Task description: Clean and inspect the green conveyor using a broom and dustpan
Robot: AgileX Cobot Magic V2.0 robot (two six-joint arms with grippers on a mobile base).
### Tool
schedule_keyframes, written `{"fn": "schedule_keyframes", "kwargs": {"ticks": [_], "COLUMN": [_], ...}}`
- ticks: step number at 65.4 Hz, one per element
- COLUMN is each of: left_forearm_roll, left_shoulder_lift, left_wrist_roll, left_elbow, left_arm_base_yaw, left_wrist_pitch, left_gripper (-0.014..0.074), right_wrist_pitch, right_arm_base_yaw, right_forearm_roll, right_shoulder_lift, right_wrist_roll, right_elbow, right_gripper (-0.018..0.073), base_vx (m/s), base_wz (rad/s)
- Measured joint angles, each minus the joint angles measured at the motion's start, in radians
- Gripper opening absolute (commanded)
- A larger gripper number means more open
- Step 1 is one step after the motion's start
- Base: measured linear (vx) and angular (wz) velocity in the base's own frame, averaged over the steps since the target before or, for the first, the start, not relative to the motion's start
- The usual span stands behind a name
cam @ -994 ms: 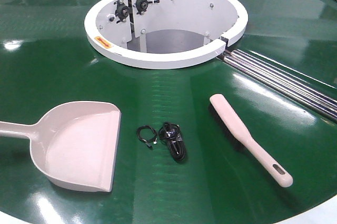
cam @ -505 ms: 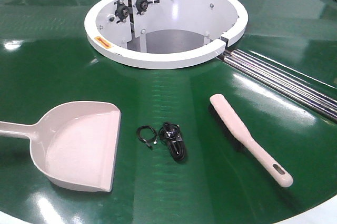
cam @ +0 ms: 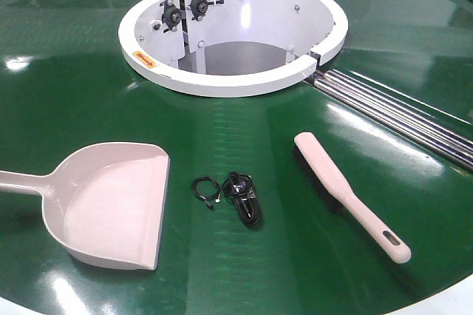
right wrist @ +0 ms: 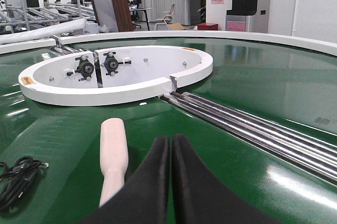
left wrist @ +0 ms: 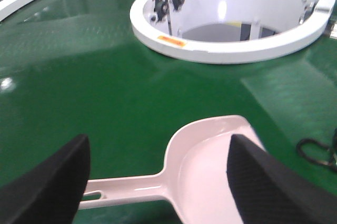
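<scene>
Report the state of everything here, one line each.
Dustpan: empty, flat on the belt, not held.
Broom: lying on the belt, not held.
Cables: coiled, loose between the two.
Left claw: open, above the dustpan handle.
Right claw: shut, empty.

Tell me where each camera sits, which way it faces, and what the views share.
Front: raised, looking down over the green conveyor at white hub, dustpan, cable, broom; no robot parts.
Left wrist: low over the dustpan handle, facing the hub; left jaws wide apart.
Right wrist: low beside the broom, facing hub and rails; right jaws closed.
Shared: all three show the hub.
</scene>
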Motion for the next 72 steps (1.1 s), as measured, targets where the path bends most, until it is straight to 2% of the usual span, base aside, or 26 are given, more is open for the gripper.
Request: {"fn": "schedule_keyframes", "kwargs": {"ticks": [10, 14, 21, 26, 34, 41, 48, 60, 66, 72], "left_forearm_roll": [0.004, 0.004, 0.006, 0.009, 0.020, 0.063, 0.121, 0.234, 0.244, 0.205], "left_shoulder_lift": [0.184, 0.272, 0.432, 0.524, 0.638, 0.720, 0.782, 0.893, 0.929, 0.933], "left_wrist_roll": [0.137, 0.229, 0.387, 0.483, 0.584, 0.670, 0.722, 0.759, 0.810, 0.900], "left_elbow": [-0.225, -0.324, -0.448, -0.506, -0.547, -0.557, -0.572, -0.618, -0.642, -0.653], "left_arm_base_yaw": [0.000, 0.000, 0.000, 0.000, 0.000, 0.000, 0.000, 0.000, 0.000, 0.000], "left_wrist_pitch": [0.236, 0.347, 0.474, 0.511, 0.531, 0.555, 0.579, 0.615, 0.637, 0.641], "left_gripper": [0.0514, 0.0514, 0.0514, 0.0514, 0.0514, 0.0514, 0.0514, 0.0514, 0.0514, 0.0514], "right_wrist_pitch": [0.000, 0.000, 0.000, 0.000, 0.000, 0.000, 0.000, 0.000, 0.000, 0.000], "right_arm_base_yaw": [0.000, 0.000, 0.000, 0.000, 0.000, 0.000, 0.000, 0.000, 0.000, 0.000], "right_forearm_roll": [0.000, 0.000, 0.000, 0.000, 0.000, 0.000, 0.000, 0.000, 0.000, 0.000], "right_shoulder_lift": [0.000, 0.000, 0.000, 0.000, 0.000, 0.000, 0.000, 0.000, 0.000, 0.000], "right_wrist_roll": [0.000, 0.000, 0.000, 0.000, 0.000, 0.000, 0.000, 0.000, 0.000, 0.000], "right_elbow": [0.000, 0.000, 0.000, 0.000, 0.000, 0.000, 0.000, 0.000, 0.000, 0.000], "right_gripper": [-0.0008, -0.0008, -0.0008, -0.0008, -0.0008, -0.0008, -0.0008, -0.0008, -0.0008, -0.0008], "base_vx": [0.00, 0.00, 0.00, 0.00, 0.00, 0.00, 0.00, 0.00, 0.00, 0.00], "base_wz": [0.00, 0.00, 0.00, 0.00, 0.00, 0.00, 0.00, 0.00, 0.00, 0.00]}}
